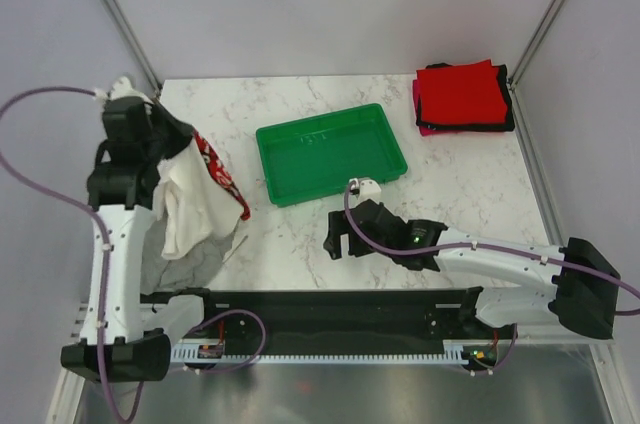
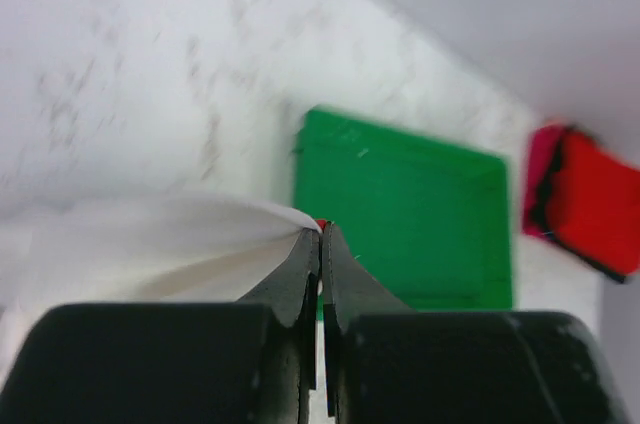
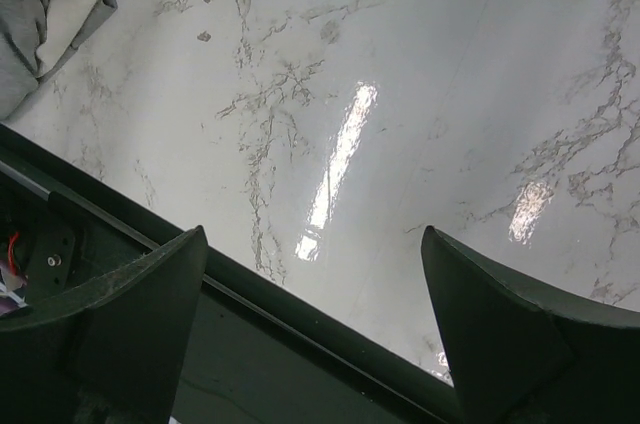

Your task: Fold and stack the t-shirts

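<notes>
1. The left gripper is pinching the white shirt, its jaws clenched on a fold of the cloth, above the far left corner of the table.
2. The white shirt is hanging bunched from that grip and draping down beside the left arm. Its red print is showing along the right edge.
3. A grey shirt is lying crumpled at the near left, under the lower end of the white one and against the left arm.
4. The tray is sitting in the middle of the table. It is just to the right of the hanging shirt and not touching it.
5. The stack is lying folded at the far right corner, well apart from the white shirt. A red shirt is lying on top, a black one is edging out beneath it, and pink is peeking out at the left and near sides.
6. The right gripper is hovering low over bare marble on the near side of the tray. Its jaws are spread wide and grasping nothing.
7. The black rail is running along the near edge, right beside the right gripper.
</notes>
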### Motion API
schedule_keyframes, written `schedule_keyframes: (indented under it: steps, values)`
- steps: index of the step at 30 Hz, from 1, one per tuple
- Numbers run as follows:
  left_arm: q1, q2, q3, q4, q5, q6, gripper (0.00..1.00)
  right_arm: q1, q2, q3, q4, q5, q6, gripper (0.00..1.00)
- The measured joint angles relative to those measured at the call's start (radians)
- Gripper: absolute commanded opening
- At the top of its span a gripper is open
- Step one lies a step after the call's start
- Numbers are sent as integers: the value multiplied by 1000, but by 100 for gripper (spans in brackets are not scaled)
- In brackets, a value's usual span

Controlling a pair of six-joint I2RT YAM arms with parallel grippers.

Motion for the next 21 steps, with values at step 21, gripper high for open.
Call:
schedule_keyframes:
  steps: [21]
  values:
    - [0, 116, 873, 194, 209, -128, 2, 92, 291, 204, 192, -174, -36, 97]
